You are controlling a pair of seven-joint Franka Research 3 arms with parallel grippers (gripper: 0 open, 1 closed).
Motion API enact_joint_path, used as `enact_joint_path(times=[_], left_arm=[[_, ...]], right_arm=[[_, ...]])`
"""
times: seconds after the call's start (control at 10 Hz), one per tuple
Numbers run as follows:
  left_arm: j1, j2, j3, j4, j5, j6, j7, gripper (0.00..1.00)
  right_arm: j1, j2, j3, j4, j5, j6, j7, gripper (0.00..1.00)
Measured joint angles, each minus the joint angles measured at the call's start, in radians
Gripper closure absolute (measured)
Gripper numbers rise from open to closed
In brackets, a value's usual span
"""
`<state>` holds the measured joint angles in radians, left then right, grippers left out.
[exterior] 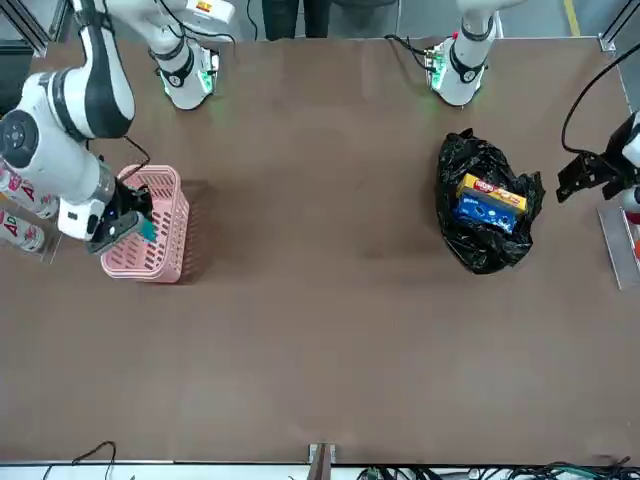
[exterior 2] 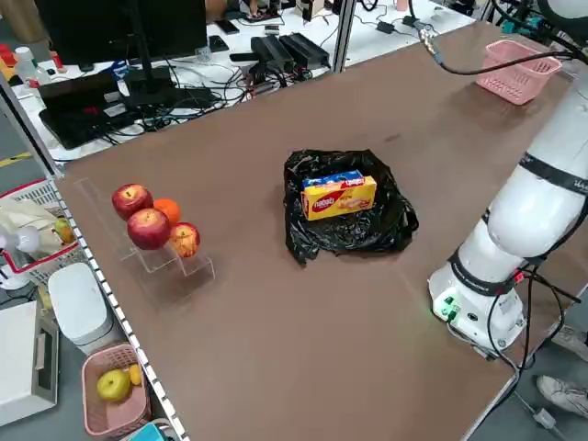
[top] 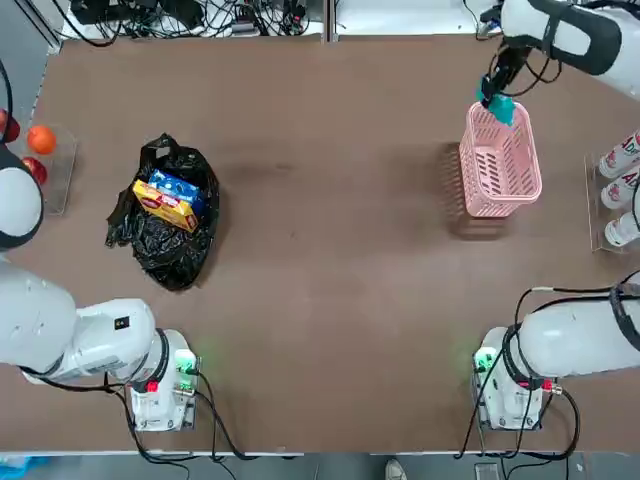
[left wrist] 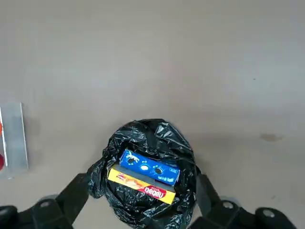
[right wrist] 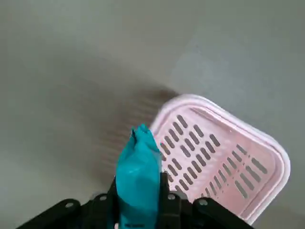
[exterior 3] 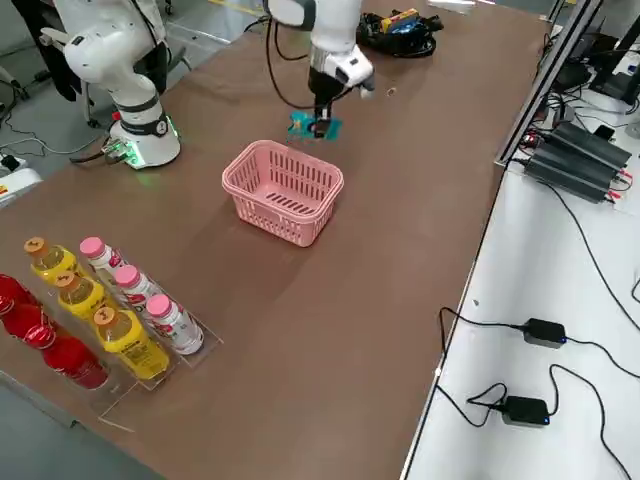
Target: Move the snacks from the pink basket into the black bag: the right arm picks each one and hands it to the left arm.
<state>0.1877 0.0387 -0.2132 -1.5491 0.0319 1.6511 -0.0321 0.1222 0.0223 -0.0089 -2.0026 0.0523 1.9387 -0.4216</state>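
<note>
My right gripper (top: 494,94) hangs over the far end of the pink basket (top: 468,165), shut on the slim teal snack (top: 502,108). In the right wrist view the teal snack (right wrist: 138,171) stands upright between the fingers, with the slotted basket (right wrist: 267,143) below it and nothing showing inside. The black bag (top: 170,255) lies at the left of the table, with the blue snack (top: 178,187) and the yellow snack (top: 165,205) in its mouth. My left gripper (exterior: 590,175) hovers open beyond the bag's left side, and its wrist view looks down on the bag (left wrist: 143,217).
A clear stand with red and orange fruit (top: 40,140) sits at the table's left edge. Bottles (top: 622,190) stand in a rack at the right edge, close to the basket. Both arm bases (top: 160,385) occupy the near edge.
</note>
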Motion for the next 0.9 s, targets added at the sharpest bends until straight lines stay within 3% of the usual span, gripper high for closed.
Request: enact_joint_path(times=[0.2, 0.6, 0.9], left_arm=[[0.000, 0.029, 0.001, 0.067, 0.001, -0.005, -0.002, 0.00], [0.028, 0.076, 0.003, 0.072, -0.082, -0.045, -0.041, 0.00], [0.022, 0.096, 0.000, 0.072, -0.164, -0.046, -0.128, 0.00]], right_arm=[[0.054, 0.000, 0.001, 0.024, 0.046, -0.012, 0.107, 0.68], [0.240, 0.002, 0.004, 0.092, 0.147, -0.012, 0.569, 0.68], [0.378, 0.046, 0.003, 0.210, 0.161, -0.011, 0.694, 0.68]])
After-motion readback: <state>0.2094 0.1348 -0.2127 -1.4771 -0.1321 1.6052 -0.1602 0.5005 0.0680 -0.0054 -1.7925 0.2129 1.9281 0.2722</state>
